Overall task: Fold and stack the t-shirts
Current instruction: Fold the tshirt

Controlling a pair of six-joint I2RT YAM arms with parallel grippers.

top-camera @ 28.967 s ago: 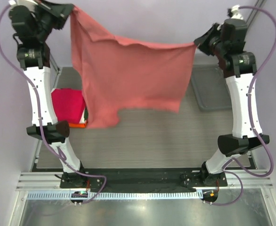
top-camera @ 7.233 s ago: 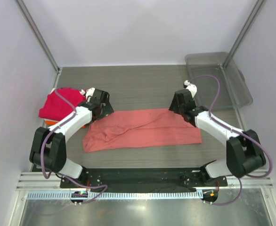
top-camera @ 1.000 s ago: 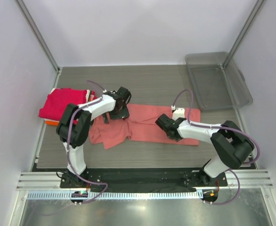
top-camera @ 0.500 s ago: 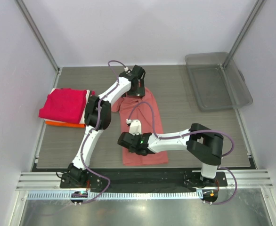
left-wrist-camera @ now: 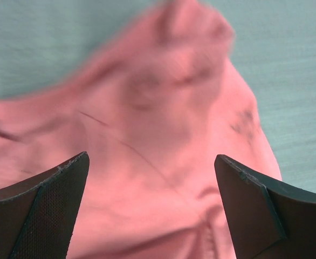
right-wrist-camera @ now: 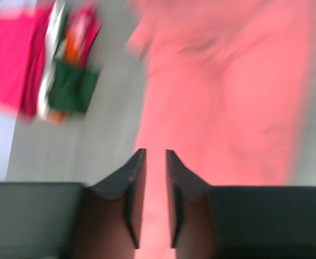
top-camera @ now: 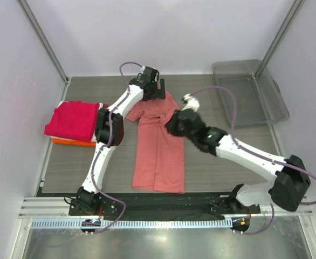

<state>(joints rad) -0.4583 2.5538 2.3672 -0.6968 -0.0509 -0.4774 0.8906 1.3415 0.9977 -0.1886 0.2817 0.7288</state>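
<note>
The coral shirt [top-camera: 159,154] is lying under both hands as a long strip, folded lengthwise. By my judgement the cross folds and the stacking are remaining. The left hand [left-wrist-camera: 150,162] is hanging wide open over the shirt's far end, gripping nothing. The right hand [right-wrist-camera: 155,156] is hanging above the middle, fingers barely parted and empty. The folded pile [top-camera: 74,121], magenta over orange and green, is sitting well off the left hand's outer side. The grey wood-grain tabletop [top-camera: 222,172] is carrying a clear bin [top-camera: 249,91] beyond the right hand, and pale walls are enclosing everything.

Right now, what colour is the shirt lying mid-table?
The t-shirt is salmon pink, clearest in the top view.
</note>
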